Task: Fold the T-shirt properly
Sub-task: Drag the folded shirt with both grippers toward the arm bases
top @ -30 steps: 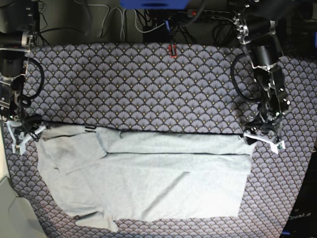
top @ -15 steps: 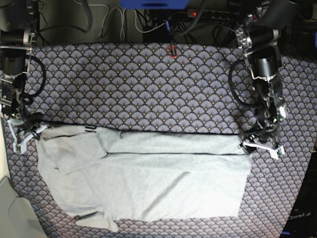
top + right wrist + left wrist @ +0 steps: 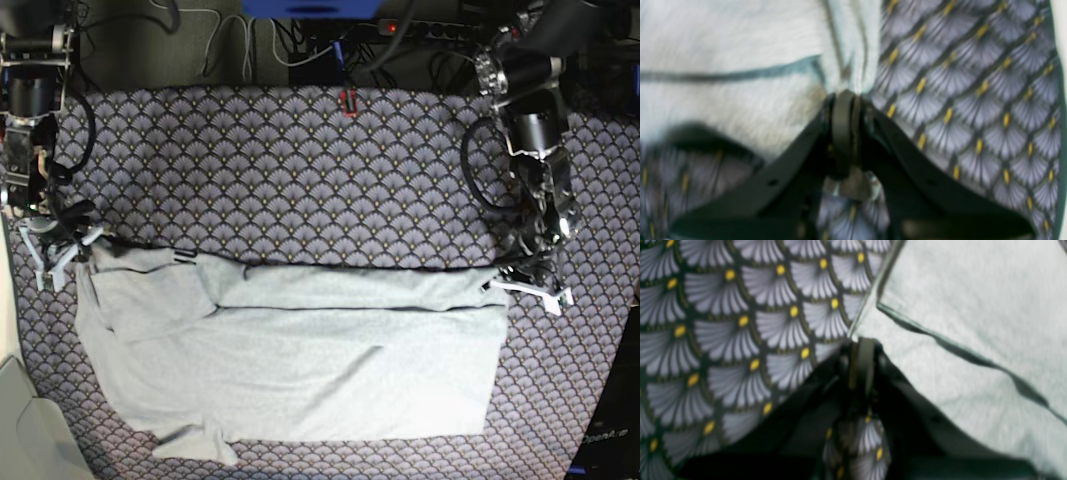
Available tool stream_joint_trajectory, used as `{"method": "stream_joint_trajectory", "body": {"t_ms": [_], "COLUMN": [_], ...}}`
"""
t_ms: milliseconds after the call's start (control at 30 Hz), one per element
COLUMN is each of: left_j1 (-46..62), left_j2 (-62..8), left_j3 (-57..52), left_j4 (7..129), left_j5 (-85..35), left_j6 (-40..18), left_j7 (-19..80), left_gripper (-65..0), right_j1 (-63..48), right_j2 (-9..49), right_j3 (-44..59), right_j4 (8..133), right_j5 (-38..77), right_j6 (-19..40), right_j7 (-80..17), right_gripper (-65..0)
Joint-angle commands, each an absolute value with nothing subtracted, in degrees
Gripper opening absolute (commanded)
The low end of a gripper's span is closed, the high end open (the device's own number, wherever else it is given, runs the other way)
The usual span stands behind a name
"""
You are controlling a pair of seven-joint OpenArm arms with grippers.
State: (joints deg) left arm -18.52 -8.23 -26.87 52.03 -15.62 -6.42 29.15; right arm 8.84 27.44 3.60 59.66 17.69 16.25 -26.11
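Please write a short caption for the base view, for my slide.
Both grippers, left and right, pinch the T-shirt at its far corners.

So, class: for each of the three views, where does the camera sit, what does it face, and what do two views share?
Base: overhead, looking down on the T-shirt, cloth and both arms.
Left wrist: behind the left gripper, shut on the shirt's corner.
Right wrist: behind the right gripper, shut on another shirt corner.
Shared: shirt and cloth appear in all views.
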Motion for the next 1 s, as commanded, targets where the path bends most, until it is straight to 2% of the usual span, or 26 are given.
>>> {"method": "stream_joint_trajectory", "body": {"t_ms": [0, 133, 400, 600, 967], "left_j1": [-18.8, -15.9, -8.2, -3.6, 5.5], "left_j2": [-8.5, -8.6, -11.3, -13.9, -13.9], "left_j3": [-26.8, -26.8, -26.9, -27.1, -33.4], "left_j4": [54.7, 63.4, 74.6, 80.7, 88.4], "left_j5": [-15.2, -15.2, -15.1, -15.2, -15.2], "left_j6": [-6.4, -6.4, -6.4, -6.4, -6.5], "left_j7": [32.1, 37.8, 43.0, 46.1, 50.7], "left_gripper": [-64.4, -64.4, -64.4, -64.4, -64.4], "right_j1": [8.6, 6.8, 0.5, -5.1, -14.1], "right_j2": [27.9, 27.9, 29.9, 31.3, 31.1], "right_j3": [3.5, 5.8, 9.1, 9.2, 14.8], "right_j4": [61.8, 66.5, 71.7, 77.2, 84.3], "right_j5": [17.7, 17.7, 17.7, 17.7, 17.7], "right_j6": [17.1, 17.1, 17.1, 17.1, 17.2], "right_j7": [-30.6, -34.6, -35.0, -35.0, -35.0], "right_gripper": [-65.0, -65.0, -65.0, -65.0, -65.0]}}
